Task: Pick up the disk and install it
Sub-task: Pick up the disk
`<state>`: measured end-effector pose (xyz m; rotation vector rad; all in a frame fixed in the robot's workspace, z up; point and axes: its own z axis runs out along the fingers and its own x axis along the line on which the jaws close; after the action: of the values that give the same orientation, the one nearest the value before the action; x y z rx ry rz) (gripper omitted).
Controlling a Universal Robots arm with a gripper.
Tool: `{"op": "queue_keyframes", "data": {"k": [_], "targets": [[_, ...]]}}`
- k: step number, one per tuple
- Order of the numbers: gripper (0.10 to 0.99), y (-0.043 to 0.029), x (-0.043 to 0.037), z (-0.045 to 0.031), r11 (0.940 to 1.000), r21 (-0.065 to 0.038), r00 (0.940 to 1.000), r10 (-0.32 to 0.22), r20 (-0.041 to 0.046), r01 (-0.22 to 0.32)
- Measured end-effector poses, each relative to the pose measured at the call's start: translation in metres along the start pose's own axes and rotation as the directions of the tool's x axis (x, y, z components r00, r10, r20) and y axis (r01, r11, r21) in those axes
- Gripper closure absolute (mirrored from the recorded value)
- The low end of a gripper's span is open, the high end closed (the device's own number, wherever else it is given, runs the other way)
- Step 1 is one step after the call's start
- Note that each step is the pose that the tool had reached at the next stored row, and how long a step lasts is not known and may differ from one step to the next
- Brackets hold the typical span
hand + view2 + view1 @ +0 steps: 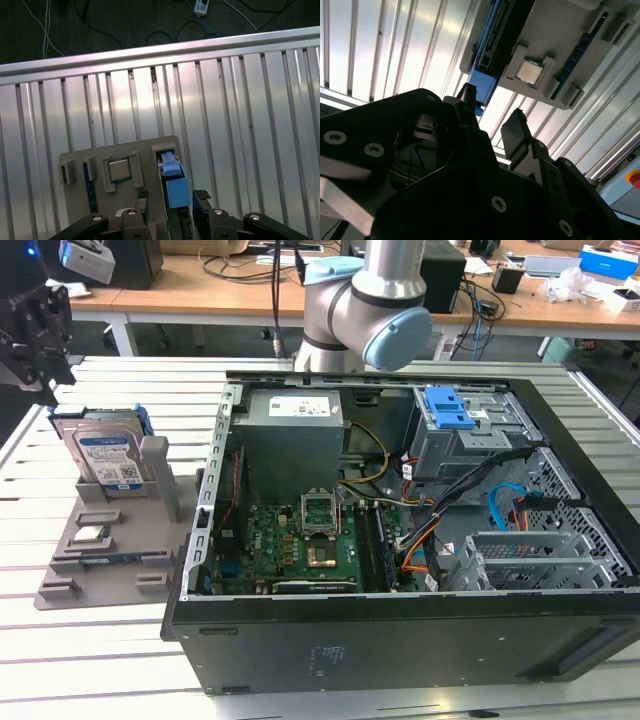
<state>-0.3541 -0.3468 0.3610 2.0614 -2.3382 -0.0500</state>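
Note:
The disk (108, 455), silver-grey with a blue-and-white label and a blue frame, stands on edge in a grey holder (110, 575) at the exterior view's left. My black gripper (45, 370) hangs above and slightly left of it, apart from it. In the first wrist view the two fingers (142, 198) are spread, and the gripper (172, 198) is open over the disk's blue-framed edge (176, 191). The second wrist view shows the gripper (492, 115) with the disk's blue corner (482, 82) beyond the fingertips. Nothing is held.
A small square silver chip (90, 534) lies in the holder in front of the disk. The open computer case (400, 640) fills the slatted metal table's (90, 680) middle, with a blue latch on a grey cage (450, 410) at its back. Desks with cables stand behind.

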Motion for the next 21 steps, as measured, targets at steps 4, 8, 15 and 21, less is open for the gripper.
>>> {"op": "queue_keyframes", "data": {"k": [4, 8, 15, 21], "targets": [[0.604, -0.0056, -0.0006, 0.0072, 1.0000, 0.000, 1.0000, -0.007, -0.0016, 0.007], [0.604, -0.0078, -0.0010, 0.0187, 0.9998, 0.000, 0.9998, -0.020, -0.0025, 0.020], [0.604, -0.0073, -0.0067, 0.0260, 0.9979, 0.000, 0.9979, -0.064, -0.0037, 0.064], [0.604, -0.0097, -0.0076, 0.0376, 0.9959, 0.000, 0.9959, -0.090, -0.0047, 0.090]]}}
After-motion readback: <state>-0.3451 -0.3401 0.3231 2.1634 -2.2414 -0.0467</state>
